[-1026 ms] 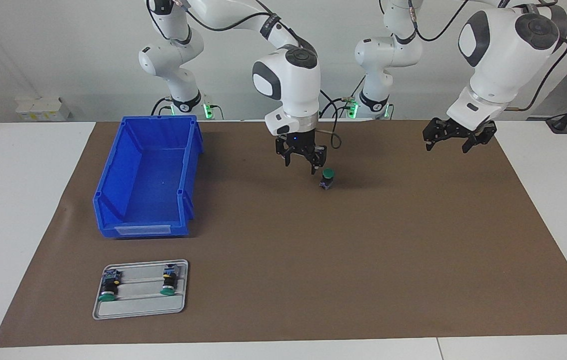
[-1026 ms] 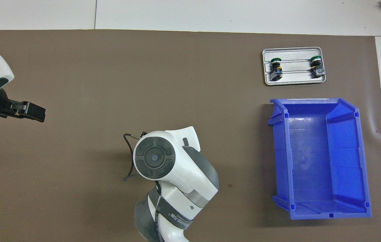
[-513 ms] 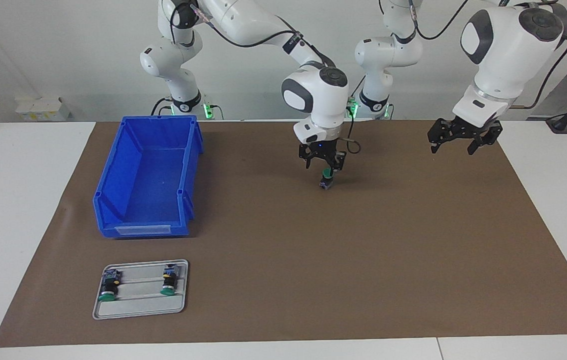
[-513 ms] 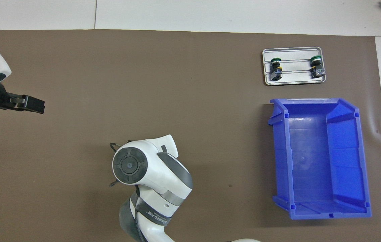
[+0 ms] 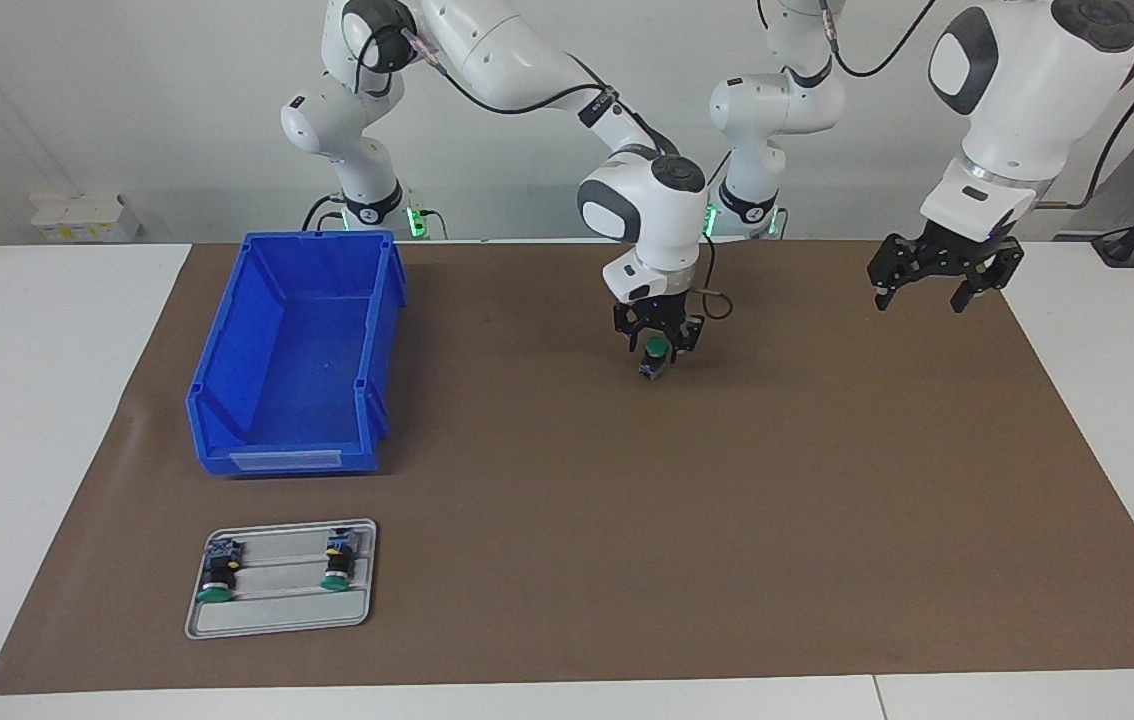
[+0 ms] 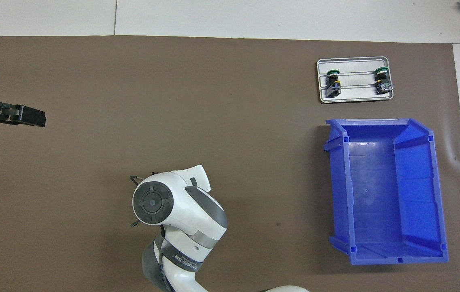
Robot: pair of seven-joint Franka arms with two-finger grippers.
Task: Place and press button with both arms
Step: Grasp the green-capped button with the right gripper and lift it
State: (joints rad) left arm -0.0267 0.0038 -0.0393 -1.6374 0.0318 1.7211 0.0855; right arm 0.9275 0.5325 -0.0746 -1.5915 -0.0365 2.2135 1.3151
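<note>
The button (image 5: pixel 658 352) stands upright on the brown mat (image 5: pixel 627 520), close to the robots and near the table's middle. My right gripper (image 5: pixel 658 343) is down over it, and the green cap shows in the middle of the gripper. I cannot make out whether it touches the cap. In the overhead view the right arm's wrist (image 6: pixel 153 200) covers both the button and that gripper. My left gripper (image 5: pixel 920 298) hangs open and empty in the air over the mat at the left arm's end. It is also in the overhead view as the left gripper (image 6: pixel 35 117).
A blue bin (image 5: pixel 227 400) stands empty at the right arm's end. Farther from the robots than the bin lies a grey tray (image 5: pixel 277 620) with two more green-capped buttons (image 5: pixel 217 578) on their sides. The bin (image 6: pixel 441 182) and tray (image 6: pixel 355 99) also show from overhead.
The right gripper moved from beside the button to over it and came down around the cap. The left gripper rose a little and drifted toward its own end of the table.
</note>
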